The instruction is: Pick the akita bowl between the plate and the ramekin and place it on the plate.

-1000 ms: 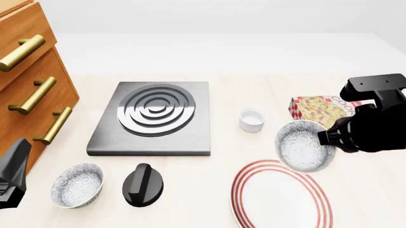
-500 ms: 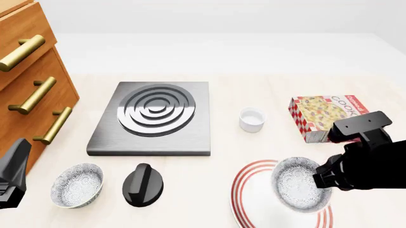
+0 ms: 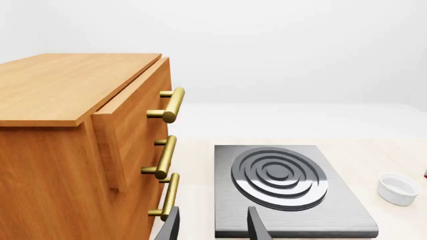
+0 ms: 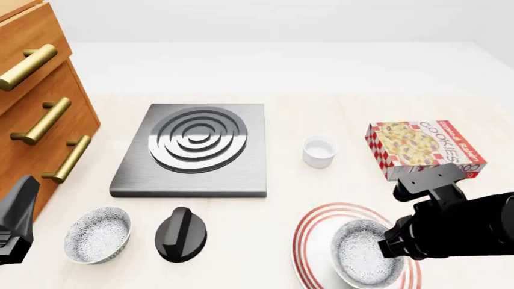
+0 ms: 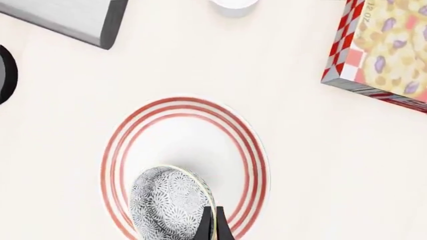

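The akita bowl [image 4: 363, 256], speckled grey inside and finely patterned outside [image 5: 168, 202], hangs tilted low over the plate [image 4: 312, 227]. My right gripper [image 4: 392, 245] is shut on the bowl's rim, its thin fingers pinching the edge [image 5: 213, 224]. The red-ringed white plate [image 5: 183, 142] lies at the near right of the table. Beyond it stands the plain white ramekin [image 4: 319, 152]. I cannot tell whether the bowl touches the plate. My left gripper [image 3: 212, 227] is open and holds nothing, near the wooden cabinet at the near left.
A look-alike patterned bowl [image 4: 98, 233] and a black knob-shaped object [image 4: 180, 233] sit at the near left. A grey stove plate [image 4: 192, 147] lies mid-table. A cookie box [image 4: 425, 147] lies right of the ramekin. The drawer cabinet [image 4: 36, 114] fills the left edge.
My right gripper has carried the bowl from beside the cookie box toward the near edge and down over the plate. The left arm has not moved.
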